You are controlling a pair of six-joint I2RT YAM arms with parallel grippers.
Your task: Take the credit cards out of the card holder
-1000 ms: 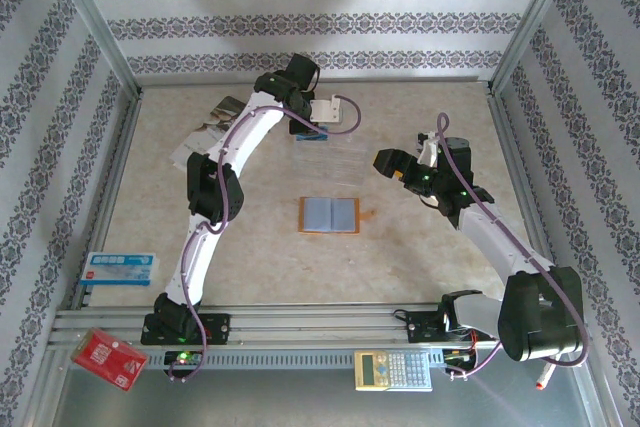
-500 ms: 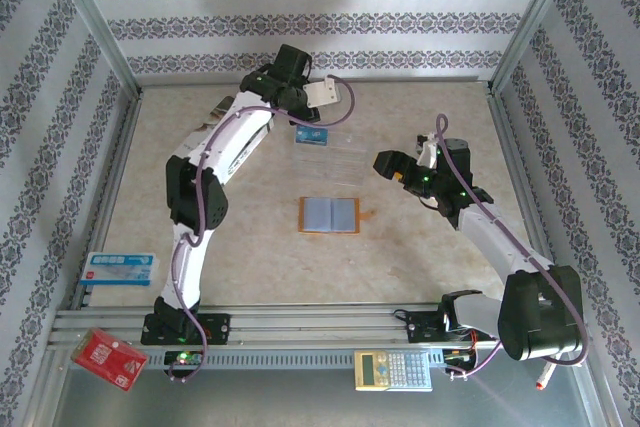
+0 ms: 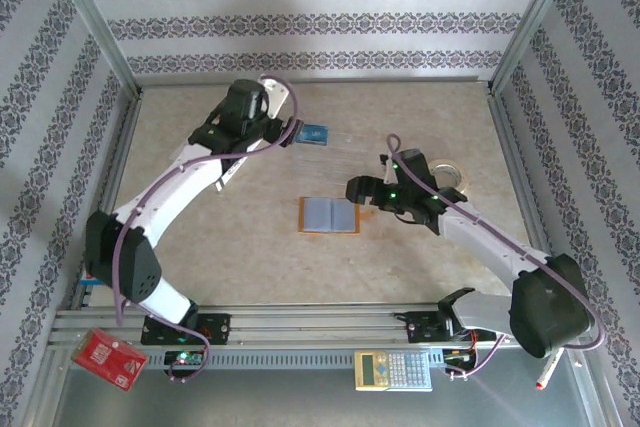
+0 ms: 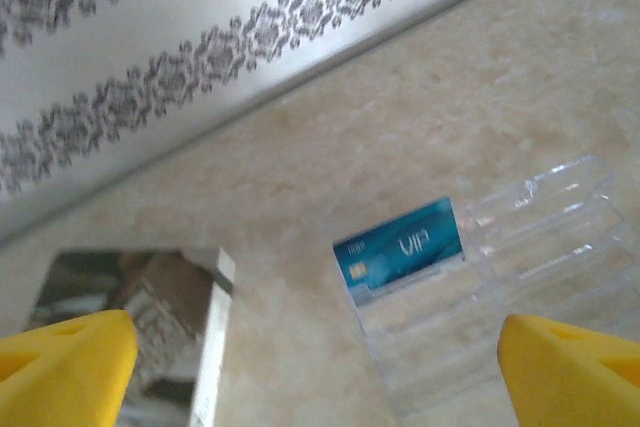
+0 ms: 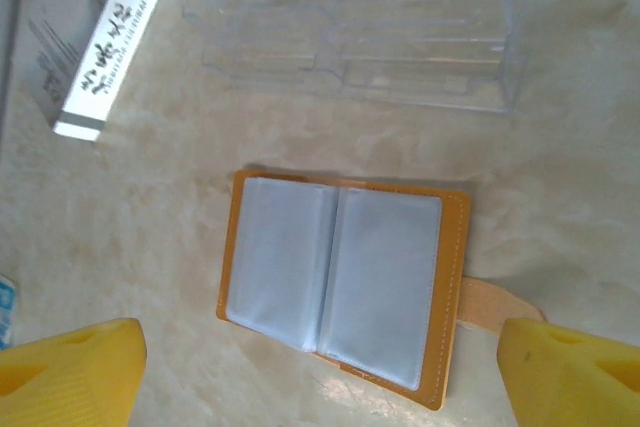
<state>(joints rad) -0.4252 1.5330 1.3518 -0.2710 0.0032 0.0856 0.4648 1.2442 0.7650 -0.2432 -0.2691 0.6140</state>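
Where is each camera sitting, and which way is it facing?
Top: high behind the arms, looking down on the table; both arms show.
Left wrist: looks obliquely at the blue card and far wall; left fingers show.
Right wrist: looks straight down on the wallet; right fingers show.
Shared: both wrist views catch the clear tray.

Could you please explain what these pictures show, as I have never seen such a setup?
Two robot arms are bolted at the near edge of a table. One picture looks down from above; the other two come from a camera on each wrist. The left pincer hangs open by a blue card at the end of a clear plastic rack. The right pincer hangs open above the orange card holder, lying spread open. A calculator and red packet sit by the front rail. Nothing is held.
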